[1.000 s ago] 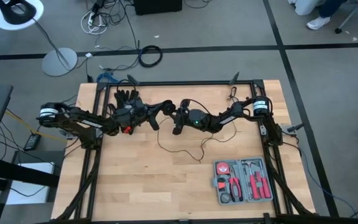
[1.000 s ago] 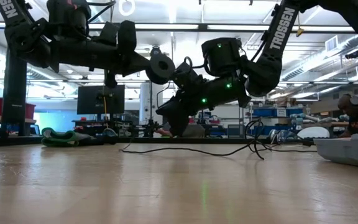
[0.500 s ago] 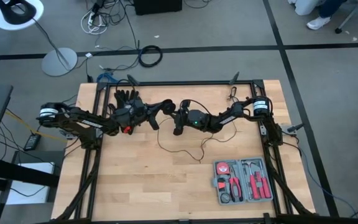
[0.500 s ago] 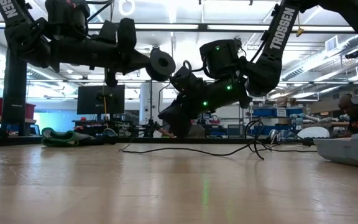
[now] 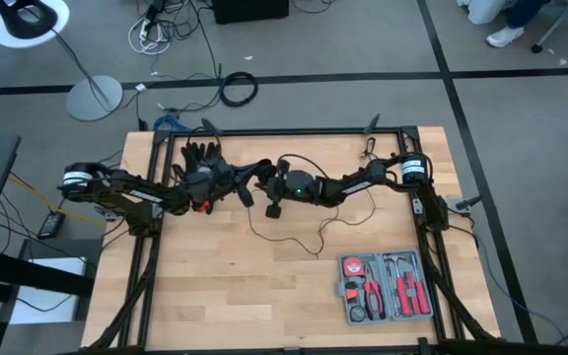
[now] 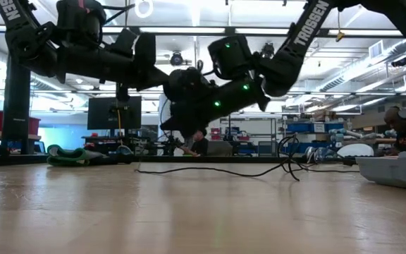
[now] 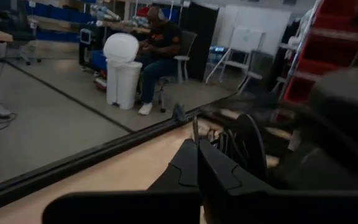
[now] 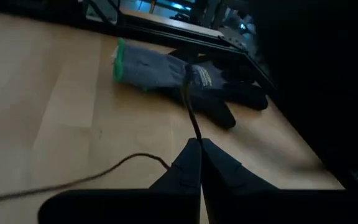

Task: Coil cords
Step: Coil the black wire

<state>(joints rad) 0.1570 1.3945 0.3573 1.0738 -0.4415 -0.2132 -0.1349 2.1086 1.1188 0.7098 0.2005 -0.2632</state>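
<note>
- Cord (image 8: 191,121), a thin black wire, ran up from between the right gripper (image 8: 200,149) fingertips, with more of it trailing across the wooden table (image 5: 215,286) below both arms.
- "TROSSEN" was printed in white on the arms in the low view.
- Right gripper's jaws were closed, pinching the wire.
- Left gripper (image 7: 196,149) had its jaws closed too, held raised beside the cord's black disc (image 7: 248,146); whether it gripped anything could not be told.

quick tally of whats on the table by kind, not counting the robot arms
cord: 1
black glove: 1
grey tool case: 1
total: 3
</note>
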